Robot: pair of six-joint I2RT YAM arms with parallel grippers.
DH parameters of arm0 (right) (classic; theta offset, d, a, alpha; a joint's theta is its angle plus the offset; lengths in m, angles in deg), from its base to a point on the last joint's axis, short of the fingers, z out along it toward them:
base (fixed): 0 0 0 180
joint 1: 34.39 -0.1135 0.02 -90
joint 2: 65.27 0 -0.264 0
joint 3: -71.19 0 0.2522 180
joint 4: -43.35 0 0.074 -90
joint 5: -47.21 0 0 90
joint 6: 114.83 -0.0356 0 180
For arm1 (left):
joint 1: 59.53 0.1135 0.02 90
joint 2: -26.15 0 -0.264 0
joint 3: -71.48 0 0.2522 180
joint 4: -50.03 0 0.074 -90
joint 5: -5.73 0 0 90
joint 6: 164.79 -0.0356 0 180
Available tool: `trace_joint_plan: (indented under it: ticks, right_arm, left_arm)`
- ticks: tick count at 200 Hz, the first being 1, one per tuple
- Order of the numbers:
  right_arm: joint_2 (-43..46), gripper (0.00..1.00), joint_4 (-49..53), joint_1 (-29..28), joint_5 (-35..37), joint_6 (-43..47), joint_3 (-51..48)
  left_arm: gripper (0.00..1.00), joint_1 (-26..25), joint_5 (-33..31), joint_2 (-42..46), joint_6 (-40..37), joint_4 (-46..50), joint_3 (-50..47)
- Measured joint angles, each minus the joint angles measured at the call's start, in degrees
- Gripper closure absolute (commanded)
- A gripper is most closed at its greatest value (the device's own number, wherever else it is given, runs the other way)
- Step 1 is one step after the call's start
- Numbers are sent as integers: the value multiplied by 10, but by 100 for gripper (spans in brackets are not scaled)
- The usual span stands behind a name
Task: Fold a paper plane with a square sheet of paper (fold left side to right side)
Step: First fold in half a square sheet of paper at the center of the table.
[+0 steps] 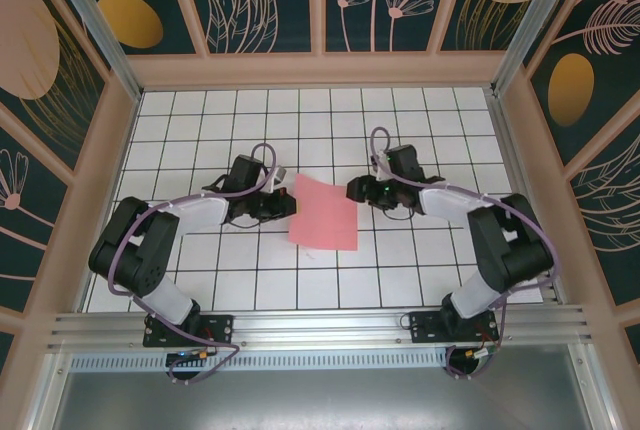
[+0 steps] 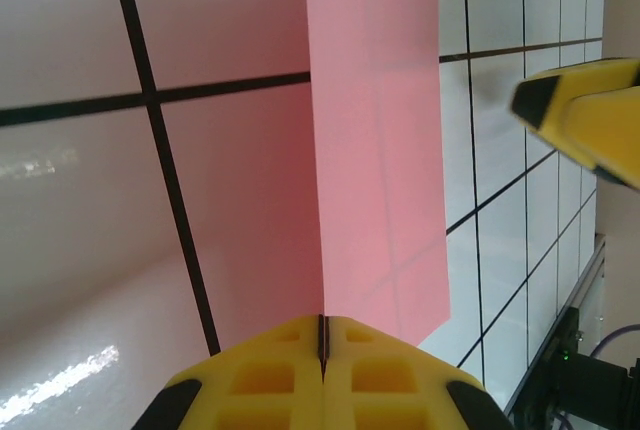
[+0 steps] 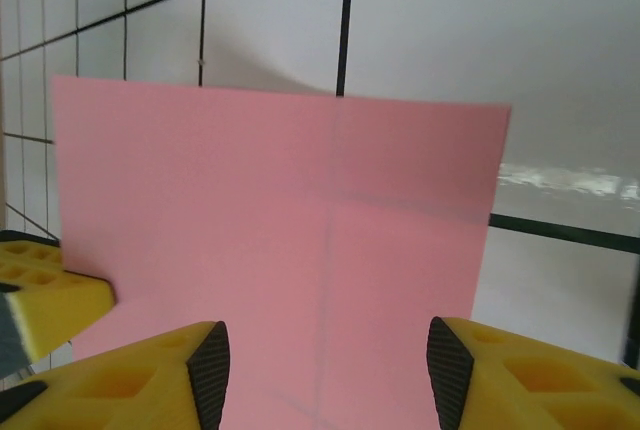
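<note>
Top view: thin pink-red square sheet of paper [image 1: 325, 212] sits mid-table on the white grid-tiled table [image 1: 420, 250], between the two arms. Left gripper [image 1: 288, 204] is at the sheet's left edge and right gripper [image 1: 352, 190] is at its far right corner. My read: the left side is the one that travels, so the left arm grabs there and the right arm stands by to steady the sheet or receive the edge. No crease visible yet, so the left-to-right fold looks barely started.

Left wrist: left gripper [image 2: 322, 350] has its yellow fingers [image 2: 270, 380] pressed together, and the sheet's edge runs straight into the seam, so it's pinching the paper. The sheet [image 2: 375, 150] rises away from the jaws and throws a pink reflection on the tiles to the left. That suggests this side is lifted off the table. One yellow finger [image 2: 585, 110] of the right gripper shows at the sheet's far side, apart from the paper.

Right wrist: right gripper [image 3: 328, 380] is spread wide, with a black-tipped yellow finger [image 3: 470, 370] on each side of the view and nothing clamped. The sheet [image 3: 280, 250] lies ahead and runs down between the jaws. Can't tell whether the fingers touch it. The left gripper's yellow finger [image 3: 50, 300] is at the sheet's opposite edge, low on the left.

Risk: thin paper can buckle or slide if the right side isn't pinned before the left edge swings over.
</note>
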Motion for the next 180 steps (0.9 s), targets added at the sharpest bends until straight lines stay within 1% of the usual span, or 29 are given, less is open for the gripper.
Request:
trace_joint_plan:
  ticks: [37, 69, 100, 133, 156, 180]
  right_arm:
    - [-65, 44, 0, -23, 5, -2, 43]
    - [-96, 44, 2, -32, 16, -2, 61]
    - [-103, 44, 5, -35, 23, -1, 65]
    - [-104, 44, 5, -35, 23, -2, 66]
    - [-104, 44, 3, -35, 23, -8, 66]
    - [-104, 43, -14, -34, 19, -19, 61]
  left_arm:
    - [93, 0, -3, 0, -4, 9, 4]
    - [85, 0, -2, 0, -6, 11, 4]
    - [72, -9, 2, -1, -4, 12, 12]
    - [61, -40, 6, -15, -7, 15, 58]
    - [55, -57, 10, -24, -8, 14, 84]
    - [52, -69, 12, -38, -8, 14, 97]
